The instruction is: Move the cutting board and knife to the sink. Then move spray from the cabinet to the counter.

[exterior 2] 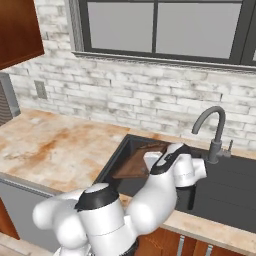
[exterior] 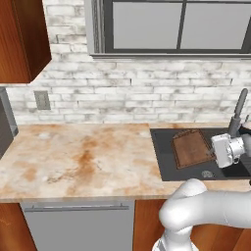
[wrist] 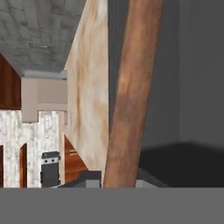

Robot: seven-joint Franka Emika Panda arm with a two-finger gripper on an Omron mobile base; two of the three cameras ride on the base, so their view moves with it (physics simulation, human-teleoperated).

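- A reddish-brown wall cabinet point(exterior: 19, 39) hangs at the upper left, above a grey wall outlet point(exterior: 42, 100) set in the white brick backsplash point(exterior: 122, 93).
- The counter point(exterior: 78, 157) — beige stone with rusty blotches — runs from the left edge to the sink, with a silver bar handle point(exterior: 76, 208) on the grey panel below its front edge.
- A dark-framed window point(exterior: 171, 24) sits over the brick, above the basin.
- The sink point(exterior: 162, 147) is a dark grey basin; the cutting board point(exterior: 192, 147) stands tilted inside it, near its left wall.
- The gripper point(wrist: 119, 177) is clenched on the cutting board's edge — the board rises straight from between the fingertips in the hand view.
- The curved faucet point(exterior 2: 214, 131) stands behind the basin, right of the board.
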